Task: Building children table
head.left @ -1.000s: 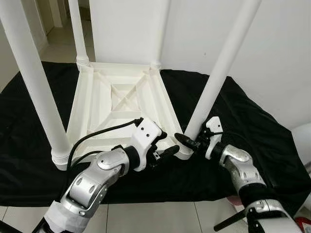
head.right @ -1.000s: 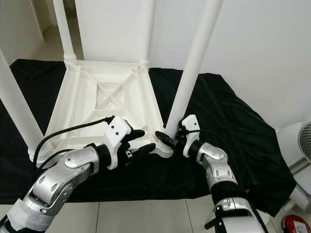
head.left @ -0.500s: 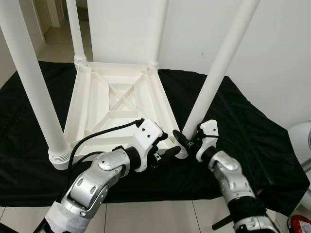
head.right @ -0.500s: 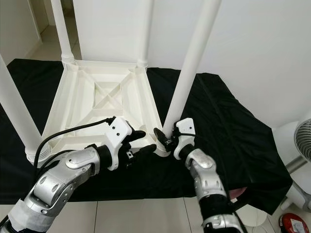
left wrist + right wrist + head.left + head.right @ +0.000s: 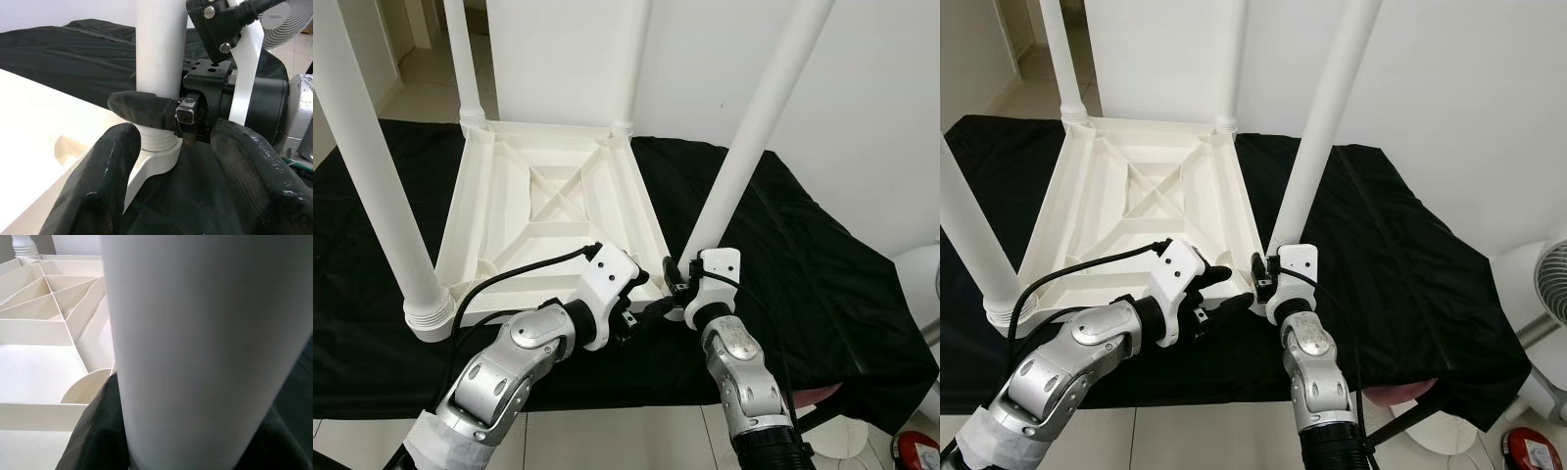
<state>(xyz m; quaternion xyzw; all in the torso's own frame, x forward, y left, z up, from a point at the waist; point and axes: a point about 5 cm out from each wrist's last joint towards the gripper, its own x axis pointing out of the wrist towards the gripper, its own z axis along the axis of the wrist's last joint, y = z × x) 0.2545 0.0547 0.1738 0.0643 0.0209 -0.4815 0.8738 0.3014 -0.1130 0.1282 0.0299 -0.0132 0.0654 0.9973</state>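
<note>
We saw a white plastic children's table (image 5: 553,211) lying upside down on a black cloth (image 5: 803,255), its ribbed underside facing up. Four white legs stood up from its corners: two at the far corners and two at the near ones, each seated in a round socket. The near left leg (image 5: 372,176) rose from a ringed collar at the table's near left corner. The near right leg (image 5: 754,127) leaned slightly as it climbed out of the near right corner.

Our right gripper (image 5: 677,284) was clamped around the base of that near right leg, just above its socket. In the left wrist view one black finger (image 5: 142,108) wrapped across the front of the white leg (image 5: 160,49), pressed against it, with the ringed collar right below. In the right wrist view the leg (image 5: 205,342) stood very close, with a dark finger (image 5: 100,431) against its lower side and the table's ribbed compartments (image 5: 44,323) behind; those compartments held nothing.

Our left gripper (image 5: 641,311) hovered just beside the same corner, its two black fingers spread apart and holding nothing, one fingertip (image 5: 98,186) near the socket's edge and the other over the cloth.

A white fan (image 5: 1552,284) stood on the tiled floor (image 5: 636,436) off to the right, beyond the cloth.
</note>
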